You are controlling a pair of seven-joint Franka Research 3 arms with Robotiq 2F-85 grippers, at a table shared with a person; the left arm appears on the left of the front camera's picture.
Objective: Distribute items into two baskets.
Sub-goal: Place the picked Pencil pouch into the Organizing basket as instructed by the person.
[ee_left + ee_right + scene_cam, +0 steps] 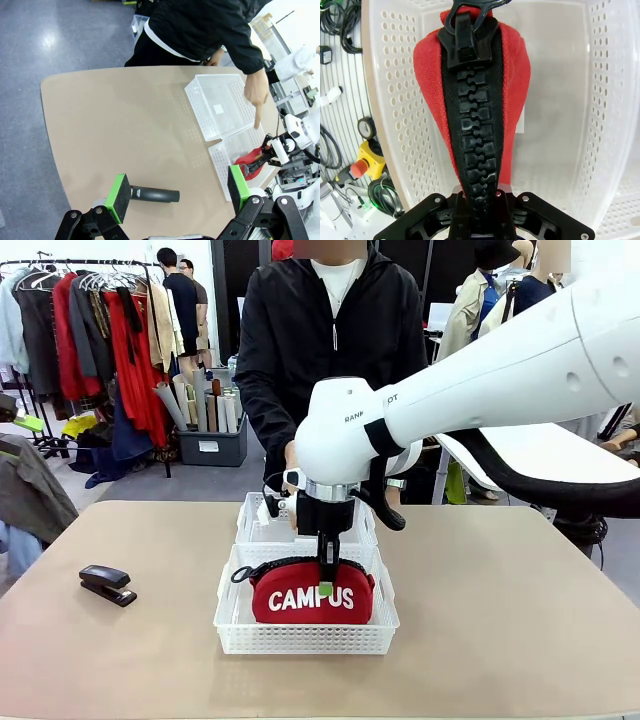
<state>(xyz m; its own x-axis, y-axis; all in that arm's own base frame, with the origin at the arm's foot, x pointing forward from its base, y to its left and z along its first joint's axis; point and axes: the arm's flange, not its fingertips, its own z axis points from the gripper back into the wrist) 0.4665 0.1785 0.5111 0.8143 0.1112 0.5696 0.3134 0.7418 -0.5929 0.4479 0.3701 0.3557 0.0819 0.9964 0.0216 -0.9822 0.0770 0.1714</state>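
The red CAMPUS pouch (300,598) stands in the near basket (300,640), and our right gripper (326,585) is closed tight on its top edge. The black stapler (107,584) lies on the table (500,620), under our empty, wide-open left gripper (177,190). Behind, a person's hand (256,92) points at the near basket.

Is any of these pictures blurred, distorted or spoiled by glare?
Front view: sharp, evenly lit, faint shadow under the stapler. Left wrist view: table edge bowed by the wide lens, pale glare on the floor. Right wrist view: pouch sharp, basket walls curved.

Clothes rack (100,330), grey bin (212,445), tan table (500,620)
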